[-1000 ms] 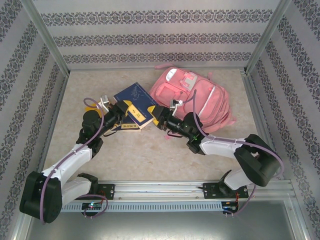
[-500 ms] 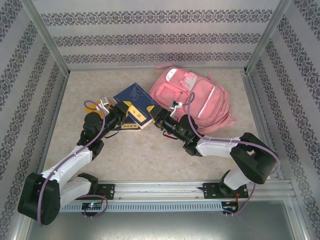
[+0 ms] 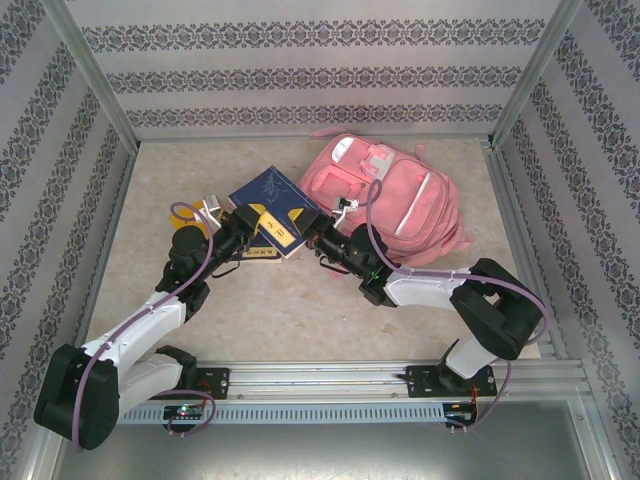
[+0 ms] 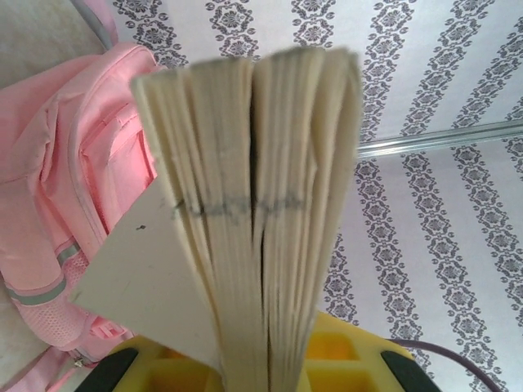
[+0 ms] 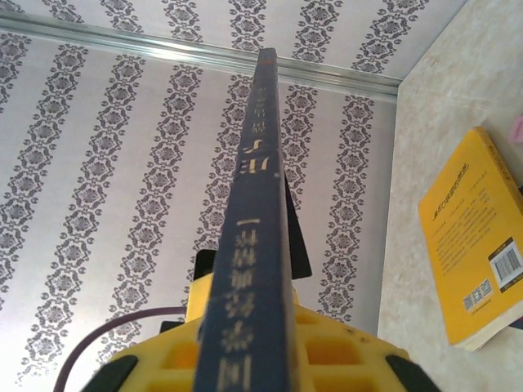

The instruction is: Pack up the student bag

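Navy book (image 3: 270, 196) clamped by left gripper (image 3: 244, 222) and right gripper (image 3: 316, 236), pink student bag (image 3: 400, 200) beside

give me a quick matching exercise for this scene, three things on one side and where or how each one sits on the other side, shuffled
Column one
1. dark blue book
2. yellow book
3. student bag

Column two
a. lying flat on the table, barcode up
b. pink, zip pockets facing up
c. clamped on opposite edges by the left gripper and the right gripper

Pairs: 1-c, 2-a, 3-b
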Robot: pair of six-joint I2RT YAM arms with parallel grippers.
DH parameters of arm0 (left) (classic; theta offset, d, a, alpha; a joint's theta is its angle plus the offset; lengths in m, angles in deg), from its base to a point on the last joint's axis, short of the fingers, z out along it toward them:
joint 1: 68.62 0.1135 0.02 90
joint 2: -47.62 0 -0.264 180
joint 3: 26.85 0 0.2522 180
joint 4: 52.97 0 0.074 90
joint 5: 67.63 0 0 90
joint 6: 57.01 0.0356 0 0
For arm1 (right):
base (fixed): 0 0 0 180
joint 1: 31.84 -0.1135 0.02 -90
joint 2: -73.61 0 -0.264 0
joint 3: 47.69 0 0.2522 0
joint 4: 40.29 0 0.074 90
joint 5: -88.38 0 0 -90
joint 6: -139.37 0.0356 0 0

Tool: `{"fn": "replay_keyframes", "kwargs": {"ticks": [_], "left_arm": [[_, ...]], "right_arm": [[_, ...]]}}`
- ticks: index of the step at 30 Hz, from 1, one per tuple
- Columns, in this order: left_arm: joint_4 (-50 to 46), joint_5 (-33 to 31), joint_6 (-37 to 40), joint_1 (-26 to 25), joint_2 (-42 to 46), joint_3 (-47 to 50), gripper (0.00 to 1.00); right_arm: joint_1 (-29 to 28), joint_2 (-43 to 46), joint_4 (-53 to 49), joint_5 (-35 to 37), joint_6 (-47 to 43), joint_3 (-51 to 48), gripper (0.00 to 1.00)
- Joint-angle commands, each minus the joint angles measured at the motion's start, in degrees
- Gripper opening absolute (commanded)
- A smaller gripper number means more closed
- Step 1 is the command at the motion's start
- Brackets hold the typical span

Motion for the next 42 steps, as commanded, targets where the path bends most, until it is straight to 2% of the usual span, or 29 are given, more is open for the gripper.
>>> {"fn": "replay_keyframes", "kwargs": {"ticks": [1, 5, 8, 10, 13, 18, 21, 24, 29, 33, 35, 42], "left_arm": [[-2.32, -0.31, 3.34, -0.67, 1.03, -1.19, 0.17], [-8.8, 0.44, 8.46, -0.66, 2.0, -3.56, 0.36], [-14.24, 0.16, 11.97, -0.61, 2.73, -5.07, 0.49], [-19.89, 0.4, 15.48, -0.59, 2.52, -7.61, 0.53], [-31.26, 0.88, 23.31, -0.73, 0.83, -13.76, 0.53], [-45.9, 1.48, 36.82, -3.51, -8.7, -28.12, 0.53], [-52.7, 1.49, 43.75, -6.98, -17.67, -38.24, 0.53], [-58.17, 0.69, 48.94, -11.24, -27.52, -49.23, 0.53], [-66.82, -3.38, 56.17, -17.49, -44.19, -68.24, 0.53], [-68.12, -0.74, 55.74, -19.09, -56.13, -80.57, 0.53], [-69.59, 0.01, 55.4, -19.09, -61.36, -86.65, 0.53], [-77.83, -0.5, 55.99, -20.87, -76.89, -108.9, 0.51]], "right_arm": [[-0.66, 2.24, -1.72, 1.9, -2.39, 0.07, 0.08], [0.82, 4.85, -6.42, 1.91, -3.81, -1.52, 0.0], [3.63, 6.97, -9.96, -0.45, -4.78, -2.98, 0.0], [6.46, 9.21, -11.85, -1.71, -5.56, -4.76, 0.0], [12.24, 15.77, -22.78, -4.04, -9.27, -5.8, 0.0], [19.76, 29.49, -59.45, 0.81, -26.11, 2.38, 0.0], [23.36, 33.05, -72.26, 3.78, -32.8, 7.11, 0.0], [26.52, 35.01, -81.72, 7.66, -35.17, 10.25, 0.0], [27.37, 38.02, -93.62, 20.82, -35.73, 13.04, 0.0], [28.57, 40.35, -97.61, 28.07, -35.02, 12.86, 0.0], [30.28, 41.02, -98.28, 28.03, -34.86, 12.48, 0.0], [36.84, 42.63, -94.81, 19.84, -35.48, 9.15, 0.0]]}}
